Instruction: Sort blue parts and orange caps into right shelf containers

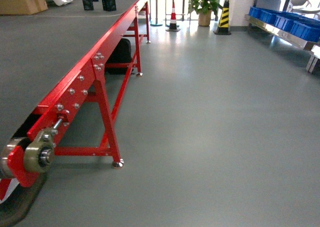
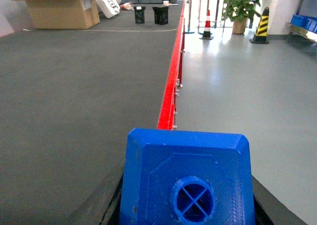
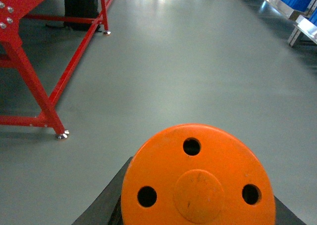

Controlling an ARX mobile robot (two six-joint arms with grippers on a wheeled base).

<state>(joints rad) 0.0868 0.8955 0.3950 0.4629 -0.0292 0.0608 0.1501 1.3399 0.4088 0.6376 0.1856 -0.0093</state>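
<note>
Two parts are carried. Left wrist view: a blue part (image 2: 187, 178) fills the lower frame, its round knob facing the camera, seated between the dark fingers of the left gripper (image 2: 187, 205), which is pinched onto it. It hangs over the right edge of the conveyor belt (image 2: 74, 101), a dark grey matte surface edged by a red frame (image 1: 80, 87). Right wrist view: an orange cap (image 3: 197, 179), flat top with three small holes toward the camera, is clamped in the right gripper (image 3: 197, 210), right of the conveyor's red legs and above the floor (image 1: 210, 127), a smooth grey-green surface with soft reflections. At the conveyor's far end lie a cardboard box (image 2: 63, 9), two black bins (image 2: 150, 14), striped cones (image 1: 223, 18) and a potted plant (image 1: 204, 2). Well right of the conveyor, the right shelf (image 1: 280, 32) holds blue containers (image 1: 292, 23).
</note>
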